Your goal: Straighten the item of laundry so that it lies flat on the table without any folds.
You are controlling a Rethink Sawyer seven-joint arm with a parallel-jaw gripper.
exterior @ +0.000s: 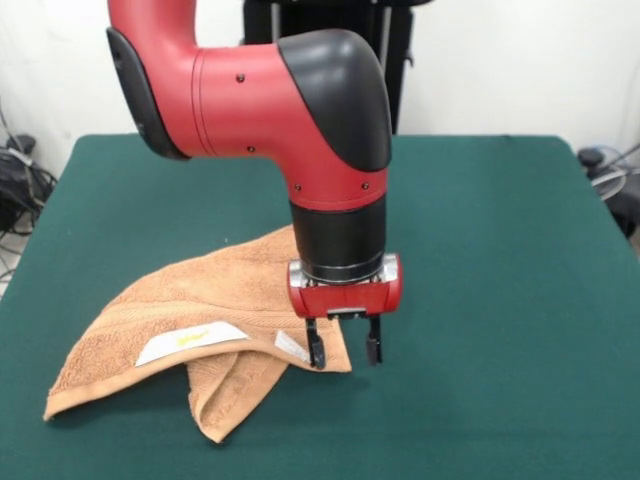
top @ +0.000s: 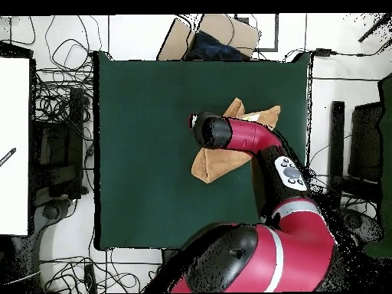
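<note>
The peach-orange towel (exterior: 190, 320) lies crumpled on the green table (exterior: 500, 300), left of centre in the front view, with a flap folded under at its near side and white tags (exterior: 190, 342) showing. My gripper (exterior: 345, 352) hangs over the towel's right corner, fingers open, one fingertip (exterior: 316, 355) at the towel's edge and the other over bare felt. Nothing is held. In the overhead view the arm's head (top: 213, 130) covers the gripper, and the towel (top: 214, 164) shows around it.
Cables and black equipment (top: 57, 145) lie beyond the table's side edges. A cardboard box (top: 230, 34) sits past the table's far edge in the overhead view. Bare felt (top: 145, 153) stretches wide beside the towel.
</note>
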